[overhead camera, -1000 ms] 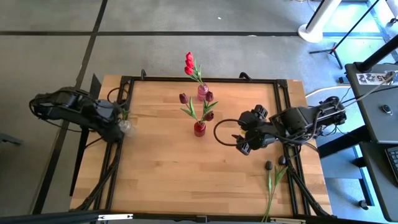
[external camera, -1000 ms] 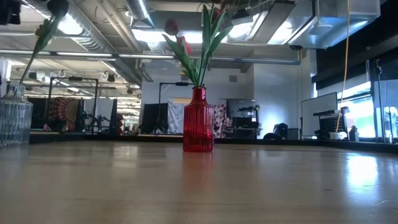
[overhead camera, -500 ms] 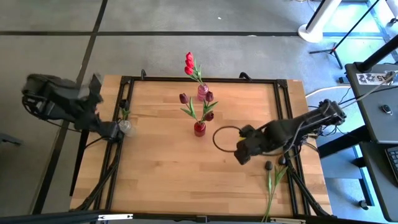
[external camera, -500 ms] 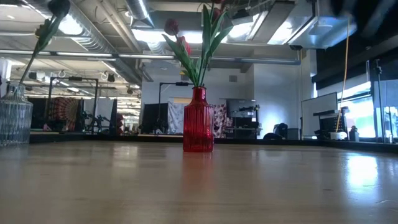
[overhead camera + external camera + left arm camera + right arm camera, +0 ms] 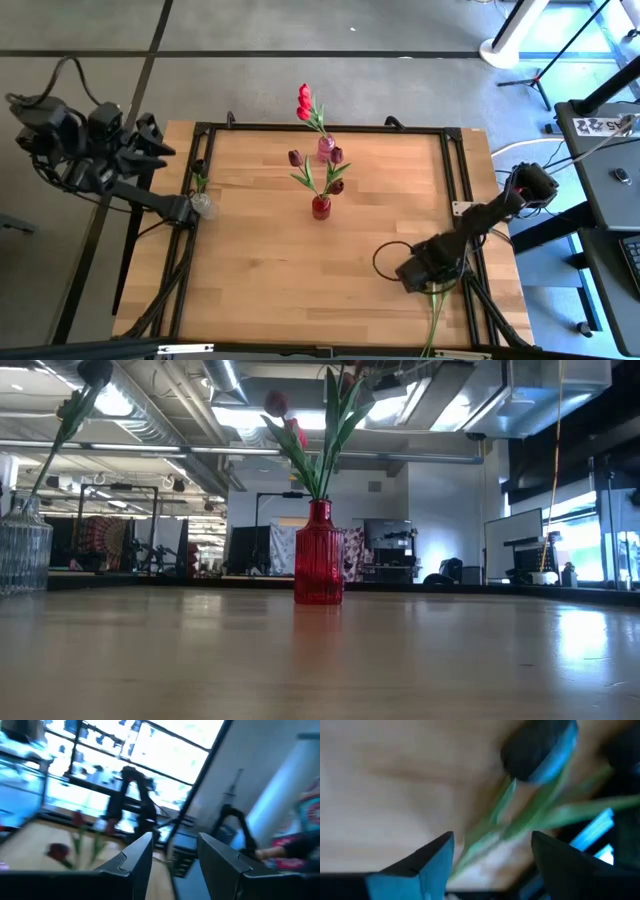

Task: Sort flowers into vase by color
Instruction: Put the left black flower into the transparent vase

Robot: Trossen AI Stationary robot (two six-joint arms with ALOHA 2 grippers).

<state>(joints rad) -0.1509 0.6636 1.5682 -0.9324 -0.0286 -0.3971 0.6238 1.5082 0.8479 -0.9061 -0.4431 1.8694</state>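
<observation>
Two dark-headed tulips (image 5: 437, 305) lie on the table's near right corner, stems running over the near edge. My right gripper (image 5: 420, 272) hangs low over their heads, open. In the right wrist view its fingers stand on either side of a green stem (image 5: 490, 830), with a dark head (image 5: 540, 750) beyond. The red vase (image 5: 320, 207) at mid-table holds maroon tulips (image 5: 318, 172). The pink vase (image 5: 325, 150) behind it holds red tulips (image 5: 306, 102). A clear vase (image 5: 201, 204) at the left edge holds one stem. My left gripper (image 5: 152, 138) is raised off the table's left side, open.
A black metal frame (image 5: 452, 180) borders the wooden table. In the low view the red vase (image 5: 319, 555) stands at centre and the clear vase (image 5: 22, 550) at the left, with bare wood in front. A cable loop (image 5: 385, 262) lies beside my right arm.
My right gripper has travelled from mid-table toward the near right corner and come down over the lying tulips. My left arm has drawn back from the clear vase, rising and moving left and away off the table's left edge.
</observation>
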